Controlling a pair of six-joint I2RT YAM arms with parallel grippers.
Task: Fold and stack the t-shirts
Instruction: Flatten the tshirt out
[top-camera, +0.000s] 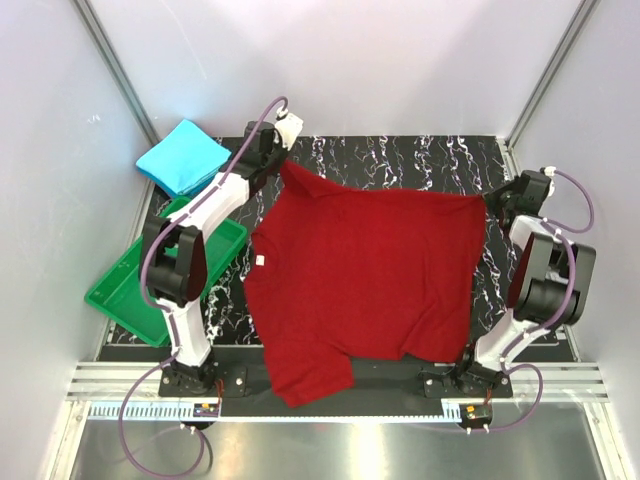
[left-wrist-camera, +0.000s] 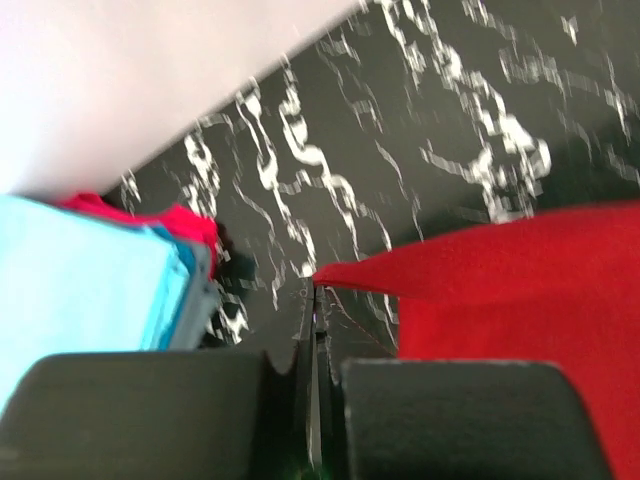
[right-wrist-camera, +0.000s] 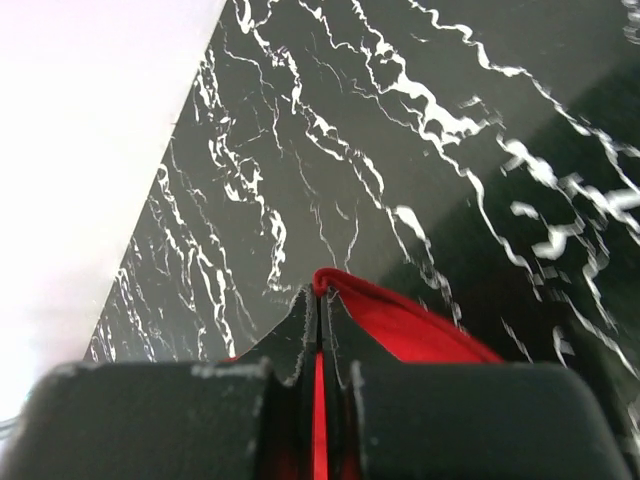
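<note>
Red shirt (top-camera: 365, 280): draped across the counter (top-camera: 400, 160), each far corner pinched in closed jaws, left and right; near end reaches the front edge.
Blue shirt (top-camera: 183, 158): folded, far left.
Risk: thin corner pinches may slip; uneven pulling may skew the cloth.

The dark red t-shirt (top-camera: 360, 280) is spread open and unfolded across the marbled table (top-camera: 400, 155), with 2 of its far corners drawn up and taut, 1 at the far left and 1 at the right. 1 sleeve is draped over the near edge, and a small white label (top-camera: 262, 261) is shown on its left side. The cyan-blue t-shirt (top-camera: 185, 157) is folded to a flat square and laid at the far left corner, apart from the red one.
</note>
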